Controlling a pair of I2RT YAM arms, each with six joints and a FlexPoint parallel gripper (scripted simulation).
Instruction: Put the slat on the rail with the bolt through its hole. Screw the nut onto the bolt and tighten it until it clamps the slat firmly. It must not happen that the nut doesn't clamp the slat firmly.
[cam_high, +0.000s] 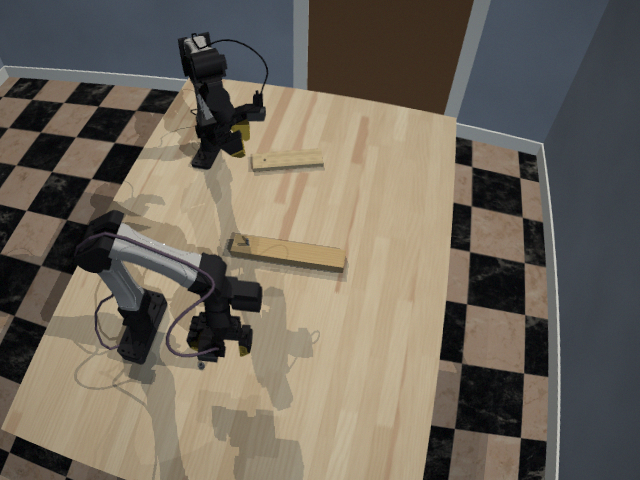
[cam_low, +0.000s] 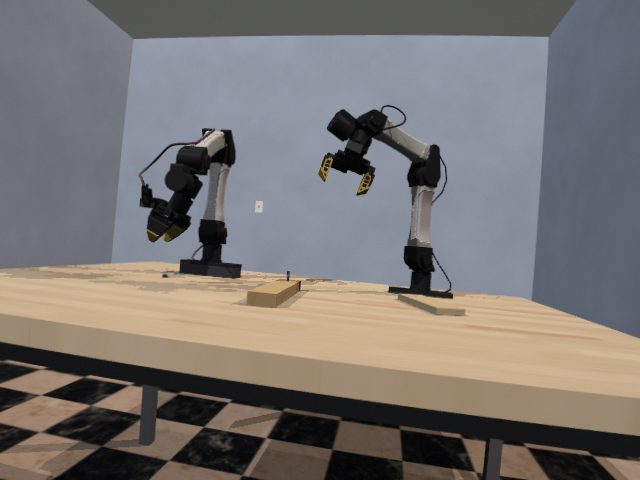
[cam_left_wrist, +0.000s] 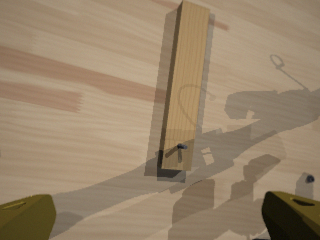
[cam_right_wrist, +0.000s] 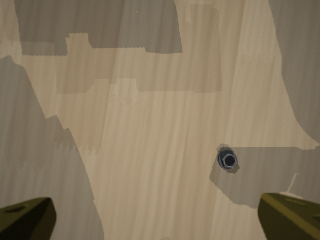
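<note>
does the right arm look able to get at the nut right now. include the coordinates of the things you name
Probably yes: the right gripper (cam_high: 219, 348) (cam_low: 161, 237) (cam_right_wrist: 157, 204) is open above the table, and nothing visible stands between it and the nut (cam_high: 201, 365) (cam_low: 164, 275) (cam_left_wrist: 310, 179) (cam_right_wrist: 223, 156).

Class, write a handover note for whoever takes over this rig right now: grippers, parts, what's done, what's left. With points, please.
Left gripper (cam_high: 241, 138) (cam_low: 344, 176) (cam_left_wrist: 160, 215): open, holding nothing, above the table.
Right gripper (cam_high: 219, 348) (cam_low: 161, 236) (cam_right_wrist: 157, 217): open, holding nothing, above the table near the nut.
Parts: rail (cam_high: 294, 253) (cam_low: 272, 293) (cam_left_wrist: 190, 75) on the table, bolt (cam_high: 246, 241) (cam_low: 287, 275) (cam_left_wrist: 181, 147) upright near one end; slat (cam_high: 292, 159) (cam_low: 431, 304) flat on the table, off the rail; nut (cam_high: 201, 365) (cam_low: 164, 275) (cam_left_wrist: 310, 179) (cam_right_wrist: 228, 160) on the table, off the bolt.
Done: no assembly step.
Left: seat the slat with the bolt through its hole, screw on the nut, tighten until it clamps firmly.
</note>
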